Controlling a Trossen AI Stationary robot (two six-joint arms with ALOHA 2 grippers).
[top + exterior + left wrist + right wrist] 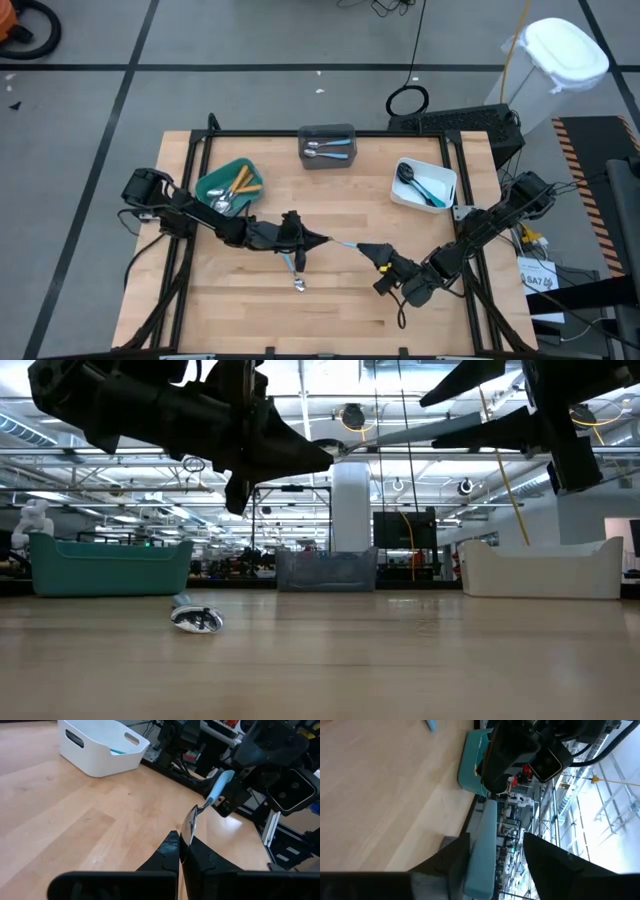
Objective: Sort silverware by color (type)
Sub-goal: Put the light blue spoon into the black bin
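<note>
A silver-headed, light-blue-handled spoon is pinched at frame centre by the closed left gripper; its handle lies between the parted fingers of the right gripper, not yet clamped.

bins: 3 | robot arms: 2 | spoon on table: 1

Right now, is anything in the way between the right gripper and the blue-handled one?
Nothing visible. The blue handle is between the right gripper's open fingers, and the left gripper pinches its head. A spoon lies on the table below, clear of them.
</note>
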